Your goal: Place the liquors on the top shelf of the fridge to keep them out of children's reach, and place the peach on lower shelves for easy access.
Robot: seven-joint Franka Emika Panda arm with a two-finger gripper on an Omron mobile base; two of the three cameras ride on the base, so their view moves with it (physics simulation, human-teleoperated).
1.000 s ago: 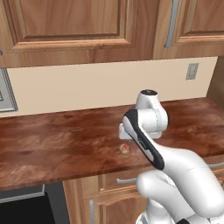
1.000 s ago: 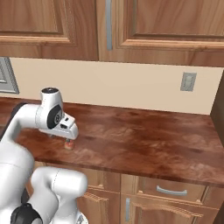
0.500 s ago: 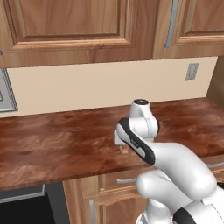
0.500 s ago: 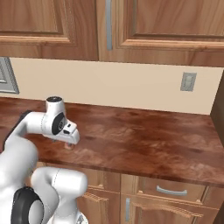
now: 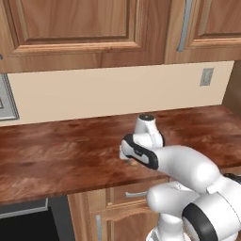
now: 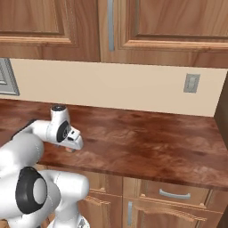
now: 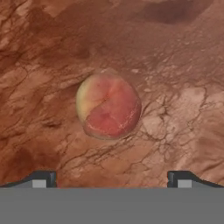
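Fingers (image 7: 43,178) spread wide, hovering over the peach (image 7: 108,106) on the tabletop (image 7: 175,65). Risk: round fruit rolling off-centre while closing, pads clipping it sideways.

A long table (image 5: 56,155) with a mottled reddish-brown top, patterned like polished stone, runs along a cream wall beneath wooden cupboards. One small round peach (image 7: 108,106) lies directly on the table, near the front edge. Seen from straight above, the peach is orange-pink with a yellowish blush on one side, and bare table surface surrounds it on every side. From the base cameras, only a sliver of the peach (image 5: 134,163) peeks out close to the table's front edge, with the top stretching away on both sides of it.
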